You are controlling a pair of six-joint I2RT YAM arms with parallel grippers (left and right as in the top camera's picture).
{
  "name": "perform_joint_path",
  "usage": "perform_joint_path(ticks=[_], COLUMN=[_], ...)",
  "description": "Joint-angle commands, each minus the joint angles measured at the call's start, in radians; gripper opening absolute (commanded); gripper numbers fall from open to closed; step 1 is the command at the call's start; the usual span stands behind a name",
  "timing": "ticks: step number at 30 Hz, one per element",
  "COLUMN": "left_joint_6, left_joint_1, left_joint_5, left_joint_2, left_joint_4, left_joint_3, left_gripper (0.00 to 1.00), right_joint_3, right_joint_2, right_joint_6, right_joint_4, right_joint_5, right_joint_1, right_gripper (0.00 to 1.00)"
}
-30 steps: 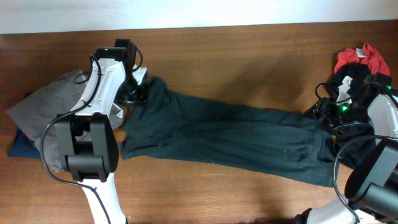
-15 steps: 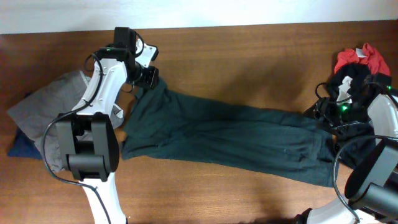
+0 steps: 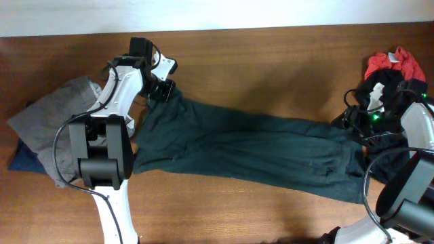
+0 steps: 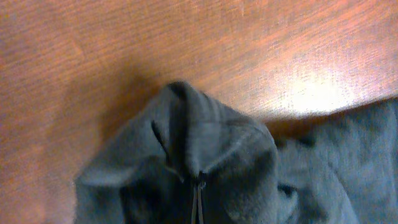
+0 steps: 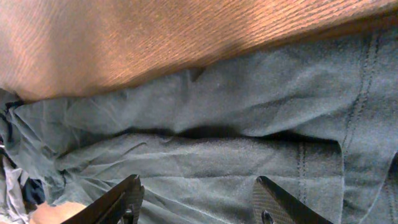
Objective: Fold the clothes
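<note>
Between the closed jaws of the left gripper [image 3: 164, 90] sits a pinched corner of the dark shirt [image 3: 251, 146]. The shirt stretches away towards the right gripper [image 5: 202, 205], which hangs part-open above its far end, holding nothing. No fold looks made yet.

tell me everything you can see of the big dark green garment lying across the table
The dark green soft fabric garment lies stretched out and wrinkled along the brown wooden table, slanting from far left to near right. Seams show near its right end. The left gripper is shut on its bunched far-left corner; the open right gripper hangs over its right end.
</note>
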Motion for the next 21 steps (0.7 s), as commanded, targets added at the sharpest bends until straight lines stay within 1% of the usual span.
perform_joint_path(ticks=[1, 4, 8, 11, 15, 18, 21], left_joint_6=[-0.034, -0.037, -0.037, -0.037, -0.06, -0.069, -0.079], left_joint_1=[0.026, 0.056, 0.087, 0.093, 0.092, 0.092, 0.092], left_joint_5=[-0.024, -0.024, -0.019, -0.019, -0.018, -0.01, -0.008], left_joint_2=[0.004, 0.0, -0.001, -0.001, -0.001, -0.001, -0.001], left_joint_4=[-0.053, -0.116, -0.148, -0.159, -0.163, -0.163, -0.163], left_joint_3=[0.053, 0.096, 0.116, 0.116, 0.116, 0.116, 0.116], left_gripper=[0.01, 0.01, 0.01, 0.0, 0.01, 0.01, 0.01], right_joint_3=[0.008, 0.007, 0.007, 0.007, 0.007, 0.007, 0.008], right_joint_2=[-0.025, -0.02, -0.009, 0.009, 0.054, 0.066, 0.066], right_joint_6=[-0.013, -0.01, 0.011, 0.05, 0.055, 0.079, 0.08], right_joint_4=[0.009, 0.032, 0.095, 0.137, 0.139, 0.151, 0.166], right_joint_5=[0.06, 0.096, 0.135, 0.199, 0.258, 0.365, 0.36], right_joint_1=[0.007, 0.005, 0.003, 0.003, 0.003, -0.009, -0.038], right_gripper=[0.61, 0.6, 0.6, 0.52, 0.53, 0.61, 0.62])
